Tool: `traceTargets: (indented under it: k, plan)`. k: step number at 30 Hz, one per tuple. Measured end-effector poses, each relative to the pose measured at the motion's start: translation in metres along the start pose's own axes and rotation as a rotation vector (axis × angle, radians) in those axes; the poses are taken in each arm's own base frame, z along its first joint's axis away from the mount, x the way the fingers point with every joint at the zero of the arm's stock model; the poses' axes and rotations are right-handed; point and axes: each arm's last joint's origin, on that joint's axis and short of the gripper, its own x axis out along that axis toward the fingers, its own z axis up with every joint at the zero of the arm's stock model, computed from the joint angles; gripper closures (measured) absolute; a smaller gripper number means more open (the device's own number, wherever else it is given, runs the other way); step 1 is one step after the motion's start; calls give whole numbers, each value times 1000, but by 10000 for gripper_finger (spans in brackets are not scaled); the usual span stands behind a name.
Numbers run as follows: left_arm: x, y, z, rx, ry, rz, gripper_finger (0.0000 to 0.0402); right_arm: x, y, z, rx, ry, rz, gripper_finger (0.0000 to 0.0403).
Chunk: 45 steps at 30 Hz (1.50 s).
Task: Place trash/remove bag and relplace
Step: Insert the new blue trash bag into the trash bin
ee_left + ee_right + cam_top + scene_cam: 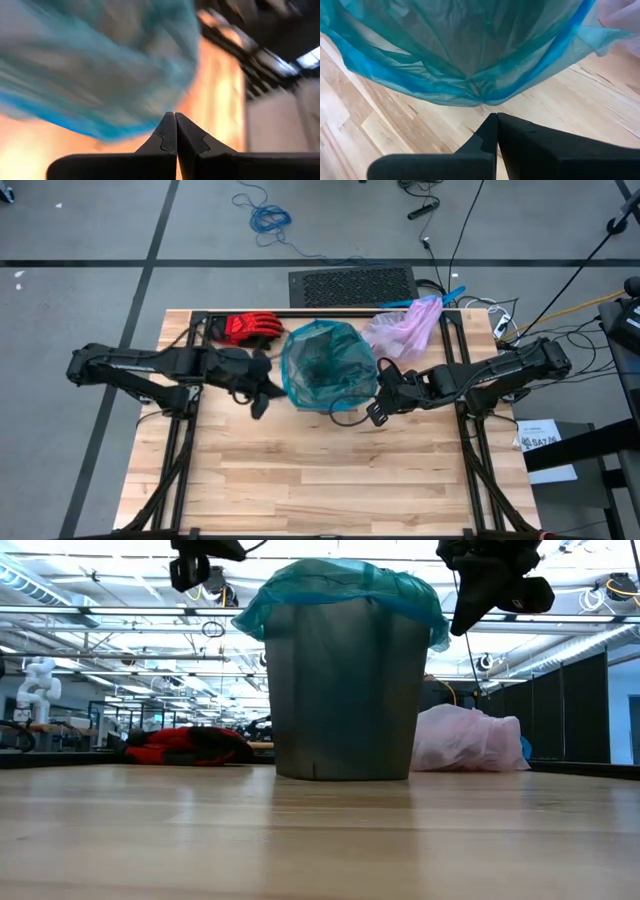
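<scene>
A grey bin (345,690) is observed standing upright on the wooden table (320,480), towards the far side and roughly midway between left and right. It is lined with a teal-green plastic bag (328,365), whose edge is folded over the rim and hangs a short way down the outer wall all round. The pale lilac-pink bag (405,328), bunched and apparently filled, is seen lying on the table to the far right of the bin, close beside it, near the table's far edge; the trash itself cannot be made out. A red glove (248,328) is recorded at the far left of the bin, near the far edge. The left gripper (262,392) is held above the table just left of the bin, at about rim height; in the left wrist view its fingers (165,135) are seen pressed together with nothing between them. The right gripper (378,412) is held just right of the bin's near side, likewise raised; in the right wrist view its fingers (490,132) are closed against each other and empty, with the teal overhang directly ahead of them. The near half of the table is seen as open wood across its full width. Cables (265,215) are noted on the floor beyond the table.
</scene>
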Motion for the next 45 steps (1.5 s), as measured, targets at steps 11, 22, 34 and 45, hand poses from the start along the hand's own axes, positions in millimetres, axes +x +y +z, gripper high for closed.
traceTargets:
  k: [11,22,34,45]
  plan:
    - [-5,63,22,-107,-170,278,402,0,1,1,25,-7,14,403]
    - [24,117,0,-267,-229,143,402,0,2,-1,33,-5,17,403]
    - [42,119,-13,-331,-186,50,402,0,2,-1,31,-5,15,403]
    - [-14,108,-5,-319,-280,103,402,-39,-11,3,82,-46,10,403]
